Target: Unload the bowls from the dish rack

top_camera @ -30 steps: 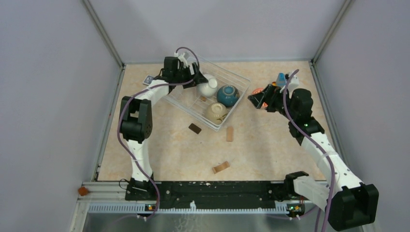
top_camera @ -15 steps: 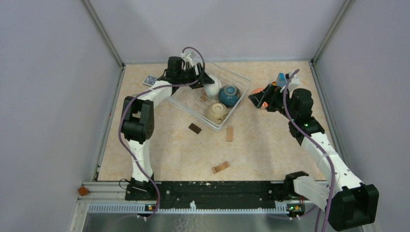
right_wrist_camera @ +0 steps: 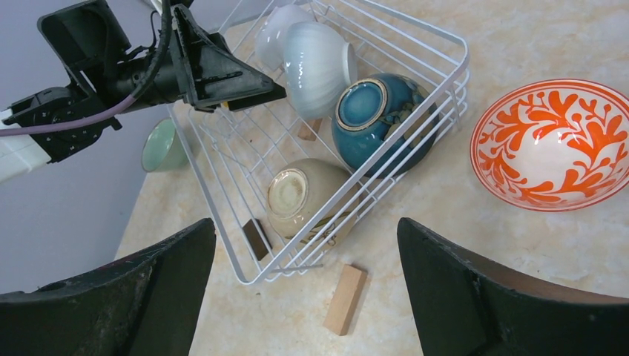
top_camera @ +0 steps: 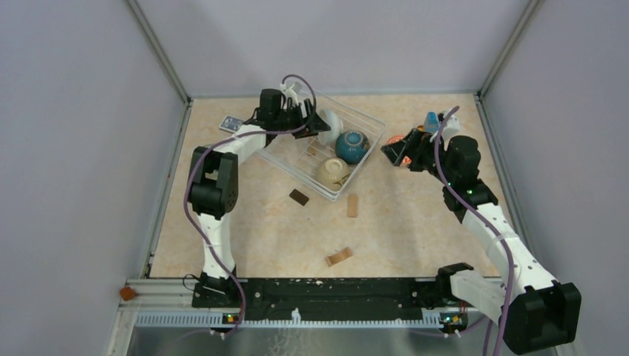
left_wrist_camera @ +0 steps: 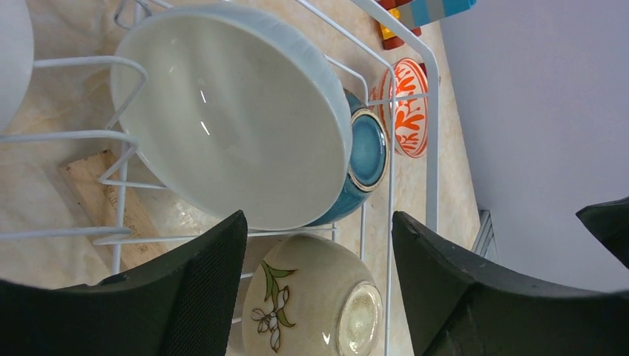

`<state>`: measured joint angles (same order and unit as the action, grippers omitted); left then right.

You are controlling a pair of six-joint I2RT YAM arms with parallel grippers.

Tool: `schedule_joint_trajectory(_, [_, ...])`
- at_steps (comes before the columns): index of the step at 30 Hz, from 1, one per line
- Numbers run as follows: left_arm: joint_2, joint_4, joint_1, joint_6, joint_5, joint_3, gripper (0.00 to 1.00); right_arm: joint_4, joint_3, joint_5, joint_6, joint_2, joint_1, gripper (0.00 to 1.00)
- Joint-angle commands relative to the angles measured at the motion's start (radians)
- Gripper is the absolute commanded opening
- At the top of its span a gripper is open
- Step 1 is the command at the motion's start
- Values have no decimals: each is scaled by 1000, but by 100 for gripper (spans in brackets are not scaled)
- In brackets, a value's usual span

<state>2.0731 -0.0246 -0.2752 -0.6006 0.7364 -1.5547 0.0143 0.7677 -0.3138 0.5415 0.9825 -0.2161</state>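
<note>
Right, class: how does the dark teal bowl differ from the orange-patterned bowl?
The dark teal bowl lies inside the dish rack; the orange-patterned bowl sits outside it on the table. The dark teal bowl is tipped over, foot ring showing; the orange-patterned bowl stands upright, inside showing. One is dark blue-green, the other white with orange-red markings. Both are round bowls, neither held.

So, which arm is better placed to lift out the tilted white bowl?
Left: the left tool is open at the white bowl inside the dish rack; the right tool hangs outside it, by the orange-patterned bowl.
</note>
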Motion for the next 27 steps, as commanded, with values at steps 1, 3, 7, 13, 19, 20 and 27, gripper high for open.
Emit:
schedule_joint_trajectory(1, [-6, -1, -28, 59, -56, -20, 77, -36, 46, 10, -18, -25, -11, 91])
schedule_joint_trajectory(3, [-17, -14, -43, 66, -84, -20, 77, -37, 43, 11, -18, -25, -11, 91])
schedule_joint_trajectory(7, [-29, -50, -77, 83, -154, -21, 75, -40, 35, 11, -18, -25, -11, 91])
schedule_joint_trajectory(13, [23, -47, -92, 61, -199, -76, 71, -36, 37, 12, -28, -33, -11, 91])
schedule_joint_trajectory(19, [58, -41, -98, 67, -212, -119, 58, -17, 57, 37, -62, -43, -11, 91])
schedule_joint_trajectory(20, [61, -35, -99, 69, -214, -126, 54, -17, 59, 39, -64, -44, -11, 91])
schedule_joint_trajectory(27, [59, 9, -98, 92, -213, -186, 14, -17, 66, 12, -81, -46, -11, 91])
